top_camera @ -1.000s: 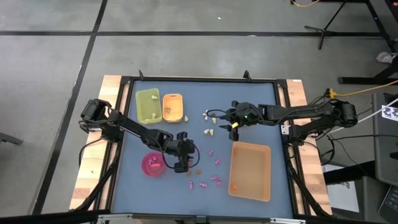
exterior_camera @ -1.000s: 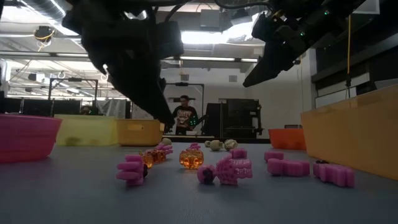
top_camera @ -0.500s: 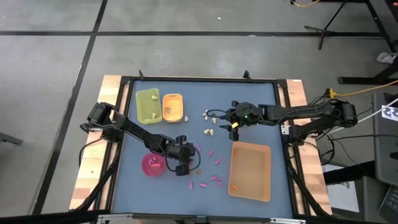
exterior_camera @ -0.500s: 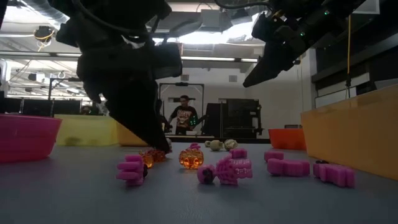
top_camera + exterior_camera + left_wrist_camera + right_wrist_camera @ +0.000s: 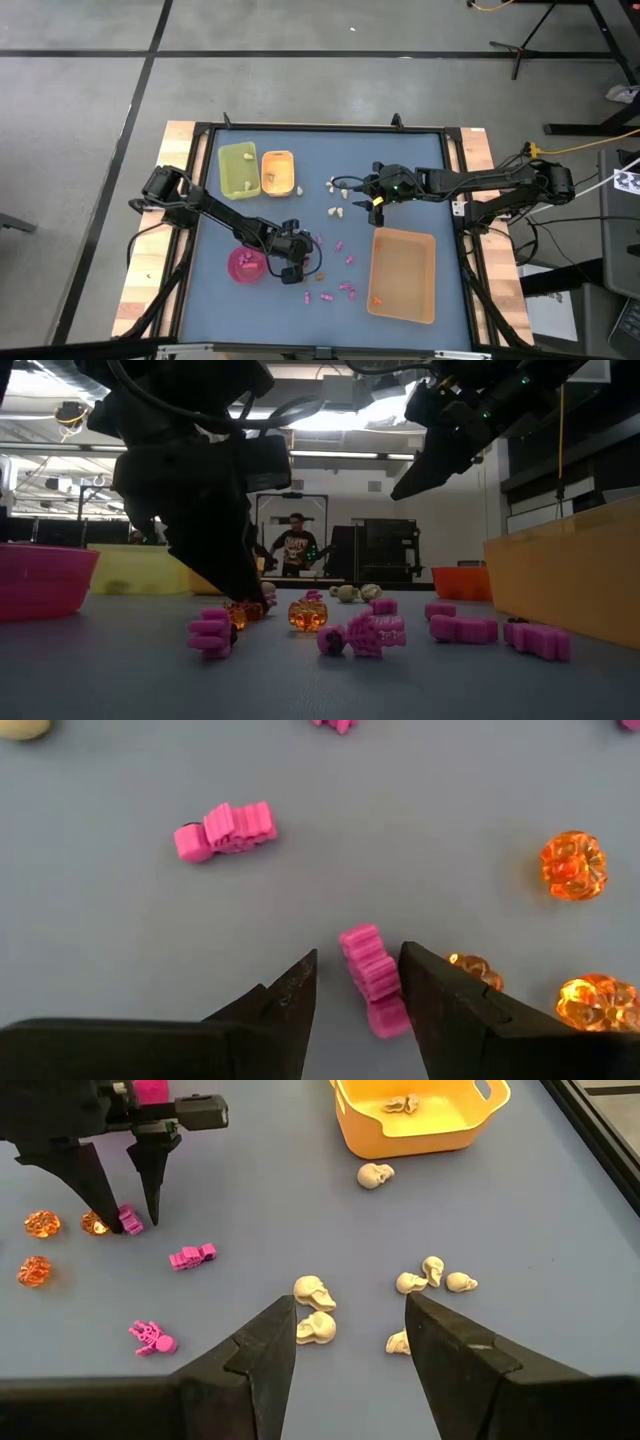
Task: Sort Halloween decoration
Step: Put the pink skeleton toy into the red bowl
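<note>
Over the last second the left arm has come straight down beside the pink bowl [image 5: 246, 265], so the left gripper [image 5: 357, 982] now stands with its fingers parted astride a pink trinket [image 5: 374, 978], tips at the table and not yet closed; the pick looks imminent. The right gripper [image 5: 345, 1335] has not moved, hanging open above the cream skulls [image 5: 314, 1293], with orange pumpkins [image 5: 573, 865] loose nearby
</note>
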### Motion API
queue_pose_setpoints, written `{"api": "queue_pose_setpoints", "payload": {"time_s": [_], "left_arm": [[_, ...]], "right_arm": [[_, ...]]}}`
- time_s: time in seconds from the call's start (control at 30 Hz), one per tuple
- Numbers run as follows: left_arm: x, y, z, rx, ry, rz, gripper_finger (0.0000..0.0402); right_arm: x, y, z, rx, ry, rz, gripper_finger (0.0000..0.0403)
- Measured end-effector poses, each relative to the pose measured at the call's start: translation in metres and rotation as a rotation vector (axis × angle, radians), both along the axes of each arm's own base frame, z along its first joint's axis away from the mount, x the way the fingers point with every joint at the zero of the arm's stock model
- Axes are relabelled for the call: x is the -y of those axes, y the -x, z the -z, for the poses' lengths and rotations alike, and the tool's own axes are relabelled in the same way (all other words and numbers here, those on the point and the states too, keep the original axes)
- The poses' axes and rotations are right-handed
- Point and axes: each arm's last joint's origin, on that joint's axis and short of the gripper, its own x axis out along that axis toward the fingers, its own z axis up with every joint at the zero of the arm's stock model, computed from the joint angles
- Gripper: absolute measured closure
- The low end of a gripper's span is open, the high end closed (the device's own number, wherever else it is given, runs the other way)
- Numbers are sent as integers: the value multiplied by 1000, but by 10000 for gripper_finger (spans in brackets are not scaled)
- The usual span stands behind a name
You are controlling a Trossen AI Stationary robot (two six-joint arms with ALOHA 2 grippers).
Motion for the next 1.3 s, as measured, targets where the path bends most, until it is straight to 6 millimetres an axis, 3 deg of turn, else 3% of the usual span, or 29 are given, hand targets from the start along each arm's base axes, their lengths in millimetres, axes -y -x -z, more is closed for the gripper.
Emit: {"api": "queue_pose_setpoints", "payload": {"time_s": [0.47,1.0,1.3], "left_arm": [[0,1,0,-7,-9,-1,269],[0,1,0,-10,-29,28,372],[0,2,-6,-6,-3,42,385]], "right_arm": [[0,0,0,0,1,0,217],[0,0,0,0,0,0,217],[0,0,0,0,0,0,217]]}}
